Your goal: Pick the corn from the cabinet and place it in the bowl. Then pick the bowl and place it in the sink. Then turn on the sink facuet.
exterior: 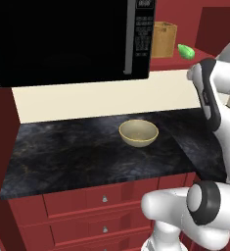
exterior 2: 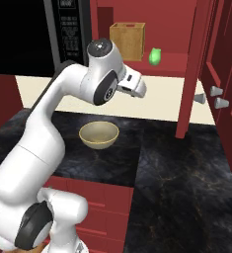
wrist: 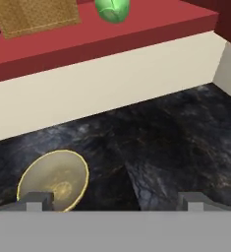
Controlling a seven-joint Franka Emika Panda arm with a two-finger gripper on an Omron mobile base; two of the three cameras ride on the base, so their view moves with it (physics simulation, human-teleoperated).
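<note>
The bright green corn (exterior: 186,51) (exterior 2: 155,56) (wrist: 112,9) lies on the red cabinet shelf, right of a brown box. The tan bowl (exterior: 138,133) (exterior 2: 98,135) (wrist: 53,180) stands upright and empty on the black marbled counter. My gripper (wrist: 114,202) (exterior 2: 138,87) hangs open in the air above the counter, below the shelf's level and short of the corn, with nothing between its fingers. In the hand view the bowl sits by the left fingertip (wrist: 36,199). The sink and the sink facuet are out of view.
A brown box (exterior: 163,39) (exterior 2: 128,41) stands on the shelf next to the corn. A black microwave (exterior: 67,41) hangs to the left over the counter. An open red cabinet door (exterior 2: 190,74) stands right of the shelf. Red drawers (exterior: 104,198) run below the counter.
</note>
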